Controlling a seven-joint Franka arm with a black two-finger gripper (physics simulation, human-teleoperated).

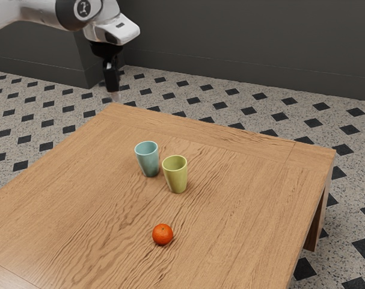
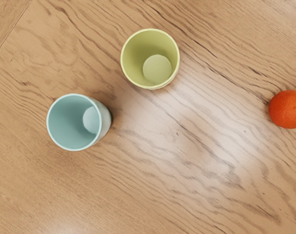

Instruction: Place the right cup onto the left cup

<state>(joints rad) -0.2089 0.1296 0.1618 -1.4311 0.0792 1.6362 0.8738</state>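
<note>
The black gripper (image 1: 113, 90) hangs up high, pointing down, and I can't tell if it is open or closed. The white arm (image 1: 113, 27) has a round badge (image 1: 83, 8) on it. The blue-green cup (image 1: 149, 161) and the yellow-green cup (image 1: 177, 177) stand tall on the wooden table (image 1: 98, 211), near each other but apart, with their mouths up. The orange fruit (image 1: 162, 235) sits past the yellow-green cup, away from both cups.

My Franka arm (image 1: 36, 10) enters at the exterior view's upper left, raised; black two-finger gripper (image 1: 114, 94) points downward.
</note>
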